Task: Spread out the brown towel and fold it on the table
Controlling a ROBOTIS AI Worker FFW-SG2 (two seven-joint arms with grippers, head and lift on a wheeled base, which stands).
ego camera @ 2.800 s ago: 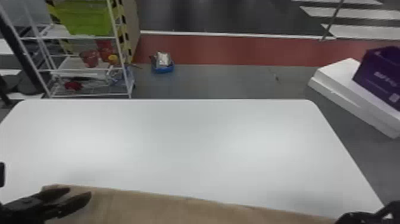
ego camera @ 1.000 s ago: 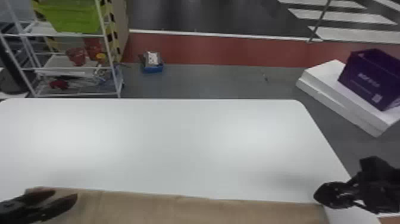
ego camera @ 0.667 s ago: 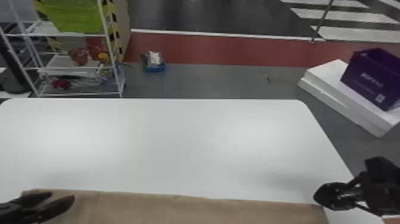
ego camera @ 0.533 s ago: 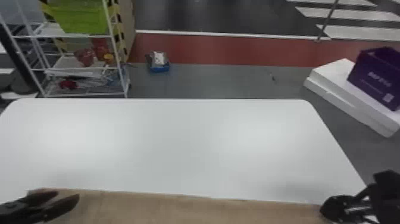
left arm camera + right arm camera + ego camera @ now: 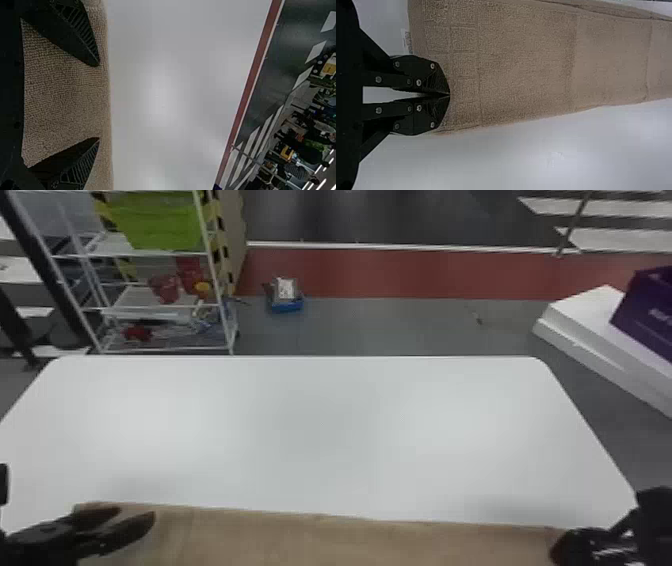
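That brown towel (image 5: 320,542) looks nubby, faintly creased. It stretches toward three o'clock from the left gripper (image 5: 135,514), fingers apart, and toward nine from the right gripper (image 5: 556,548), fingertips together.

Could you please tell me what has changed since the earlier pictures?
The right black gripper moved forward, then drew back slightly toward the robot. The right end of the brown terry towel's far edge shifted away from the robot, so that edge slants less. I cannot tell whether the right gripper gripped or released anything. The left black gripper stayed open over the towel's left end.
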